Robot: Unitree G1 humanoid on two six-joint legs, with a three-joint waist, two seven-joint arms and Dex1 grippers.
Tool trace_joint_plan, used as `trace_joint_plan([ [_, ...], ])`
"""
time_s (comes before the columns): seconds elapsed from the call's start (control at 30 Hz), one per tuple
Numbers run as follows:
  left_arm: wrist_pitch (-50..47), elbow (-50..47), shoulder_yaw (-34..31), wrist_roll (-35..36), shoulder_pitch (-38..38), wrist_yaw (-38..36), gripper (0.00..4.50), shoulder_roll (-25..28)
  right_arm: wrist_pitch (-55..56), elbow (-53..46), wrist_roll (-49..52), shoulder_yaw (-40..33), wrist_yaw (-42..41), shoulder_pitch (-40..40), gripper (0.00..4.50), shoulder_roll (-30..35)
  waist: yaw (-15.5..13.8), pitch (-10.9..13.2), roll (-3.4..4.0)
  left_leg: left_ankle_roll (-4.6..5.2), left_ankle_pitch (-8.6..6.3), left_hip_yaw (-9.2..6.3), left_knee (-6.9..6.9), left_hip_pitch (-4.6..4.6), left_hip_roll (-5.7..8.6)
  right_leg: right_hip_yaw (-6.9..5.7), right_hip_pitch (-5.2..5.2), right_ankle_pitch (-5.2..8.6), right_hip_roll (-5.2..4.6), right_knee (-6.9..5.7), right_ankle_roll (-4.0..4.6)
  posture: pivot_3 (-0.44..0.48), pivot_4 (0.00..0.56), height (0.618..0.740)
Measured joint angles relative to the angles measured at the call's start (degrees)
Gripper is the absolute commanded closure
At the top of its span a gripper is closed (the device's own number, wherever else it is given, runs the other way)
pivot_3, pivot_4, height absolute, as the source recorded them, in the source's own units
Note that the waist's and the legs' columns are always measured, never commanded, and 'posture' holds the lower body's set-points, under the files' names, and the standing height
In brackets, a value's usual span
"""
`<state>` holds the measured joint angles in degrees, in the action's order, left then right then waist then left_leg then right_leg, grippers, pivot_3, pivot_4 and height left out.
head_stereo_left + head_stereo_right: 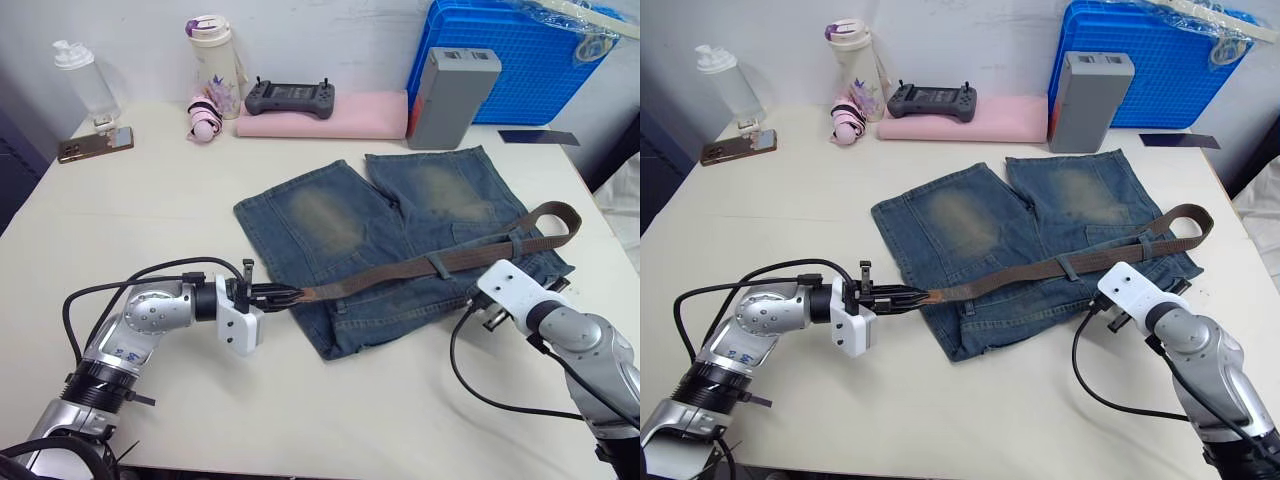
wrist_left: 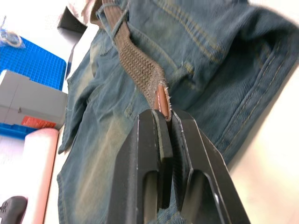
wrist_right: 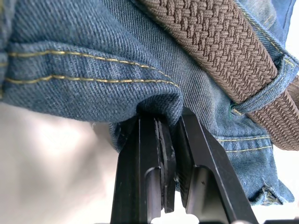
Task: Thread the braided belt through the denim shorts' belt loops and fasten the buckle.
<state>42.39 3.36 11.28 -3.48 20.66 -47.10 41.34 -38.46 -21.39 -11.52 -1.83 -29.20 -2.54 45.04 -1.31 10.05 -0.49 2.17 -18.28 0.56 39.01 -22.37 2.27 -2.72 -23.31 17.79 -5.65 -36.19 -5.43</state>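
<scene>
Left gripper [image 2: 164, 116] pinches belt [image 1: 400, 272] tip at shorts' [image 1: 400, 240] 8 o'clock corner. Right gripper [image 3: 173, 123] clamps waistband fold, 4 o'clock. Belt lies across waistband, under a loop [image 1: 438, 265].

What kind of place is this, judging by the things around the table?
Probably a robot test lab: a handheld controller, a blue plastic crate and a grey box lie behind the denim shorts on a plain table.
</scene>
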Motion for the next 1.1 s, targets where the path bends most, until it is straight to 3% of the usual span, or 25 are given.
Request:
trace_joint_plan([
  [0.1, 1.0, -0.3, -0.7, 0.3, -2.0, 0.6, 4.48, 0.0, -2.4, -2.3, 3.8, -2.9, -2.5, 1.0, 3.06, -1.0, 0.0, 0.0, 0.02, 0.00, 0.00, 0.00, -0.03, 0.00, -0.01, -0.01, 0.00, 0.00, 0.01, 0.03, 0.00, 0.000, 0.150, 0.725],
  [0.17, 2.5, 0.2, -1.1, 0.2, -3.5, 1.1, 4.48, 0.1, -5.1, -4.2, 7.3, -5.6, -5.1, 1.3, 2.24, -1.1, 0.2, 0.0, 0.04, 0.00, 0.00, 0.02, -0.03, -0.01, -0.03, 0.02, -0.01, 0.00, 0.02, 0.04, 0.00, 0.000, 0.150, 0.725],
  [0.33, 6.8, 0.3, -4.1, 0.2, -6.2, 3.8, 4.48, 0.4, -23.6, -15.3, 26.9, -19.9, -19.7, -1.4, 0.09, 3.6, 0.3, 0.0, 0.13, 0.01, -0.02, 0.01, 0.00, 0.05, -0.08, 0.04, 0.02, 0.00, 0.00, 0.19, 0.00, 0.000, 0.150, 0.725],
  [0.43, 8.4, -0.3, -4.8, 0.2, -7.4, 4.7, 4.48, 0.7, -38.4, -19.1, 41.1, -26.7, -26.7, -7.4, 0.09, 4.9, 0.4, 0.0, 0.14, 0.02, -0.14, -0.02, 0.00, 0.11, -0.16, 0.05, 0.08, 0.00, 0.01, 0.25, 0.02, 0.000, 0.150, 0.725],
  [0.53, 9.5, -0.3, -5.7, -0.2, -7.3, 6.0, 4.48, 0.6, -50.4, -19.1, 58.6, -30.2, -28.4, -14.9, 0.09, 0.7, 0.5, 0.0, 0.09, -0.01, -0.15, -0.04, -0.01, 0.11, -0.20, 0.02, 0.08, 0.00, 0.02, 0.27, 0.03, 0.000, 0.150, 0.725],
  [0.6, 10.1, -0.3, -6.2, -0.4, -7.2, 6.7, 4.48, 0.6, -53.1, -17.3, 67.6, -29.9, -24.4, -15.7, 0.09, -2.7, 0.4, 0.0, 0.10, 0.01, -0.17, -0.04, -0.02, 0.07, -0.18, 0.01, 0.08, 0.00, 0.00, 0.23, 0.03, 0.000, 0.150, 0.725],
  [0.67, 10.5, -0.3, -6.5, -0.9, -7.1, 7.1, 4.48, 0.6, -52.8, -11.6, 78.9, -28.2, -12.2, -17.1, 0.09, -11.6, 0.7, -0.1, -0.08, -0.01, -0.18, -0.05, -0.03, 0.09, -0.18, -0.05, 0.16, 0.00, 0.01, 0.20, 0.03, 0.000, 0.150, 0.725],
  [0.77, 10.9, -0.7, -6.7, -1.2, -6.6, 7.8, 4.48, 0.6, -41.6, -5.9, 104.7, -15.0, 12.2, -9.9, 0.09, -9.9, 0.6, 0.0, 0.12, 0.05, -0.20, -0.03, -0.04, 0.00, -0.09, -0.12, 0.05, 0.00, -0.11, 0.15, 0.03, 0.000, 0.150, 0.725],
  [0.8, 10.9, -0.7, -6.8, -1.2, -6.7, 7.8, 4.48, 0.7, -39.4, -5.6, 107.7, -13.2, 15.3, -9.1, 0.09, -9.5, 0.6, 0.0, 0.11, 0.05, -0.20, -0.03, -0.05, 0.00, -0.09, -0.13, 0.05, 0.00, -0.12, 0.16, 0.03, 0.000, 0.150, 0.725],
  [0.87, 10.9, -0.9, -6.8, -1.2, -6.7, 8.0, 4.48, 0.9, -27.5, -5.2, 120.0, -5.3, 31.0, -6.2, 0.09, -12.9, 1.0, 0.0, 0.03, 0.11, -0.22, 0.02, 0.01, -0.02, -0.08, -0.25, 0.09, -0.02, -0.14, 0.22, -0.01, 0.000, 0.150, 0.725],
  [0.97, 10.9, -2.4, -6.8, -1.3, -7.0, 8.2, 4.48, 1.2, -17.3, -5.0, 122.4, 0.6, 43.8, -3.3, 0.09, -24.4, 1.7, 0.0, 0.03, 0.10, -0.21, 0.06, 0.00, 0.02, -0.11, -0.18, 0.10, -0.02, -0.12, 0.17, -0.01, 0.000, 0.150, 0.725],
  [1.1, 10.5, -3.4, -6.8, -1.4, -8.0, 8.4, 4.48, 1.6, -6.5, -5.0, 123.1, 1.5, 59.1, -5.0, 0.09, -36.3, 1.6, 0.0, 0.06, 0.08, -0.20, 0.07, 0.00, 0.08, -0.12, -0.11, 0.04, -0.02, -0.12, 0.10, -0.01, 0.000, 0.150, 0.725],
])
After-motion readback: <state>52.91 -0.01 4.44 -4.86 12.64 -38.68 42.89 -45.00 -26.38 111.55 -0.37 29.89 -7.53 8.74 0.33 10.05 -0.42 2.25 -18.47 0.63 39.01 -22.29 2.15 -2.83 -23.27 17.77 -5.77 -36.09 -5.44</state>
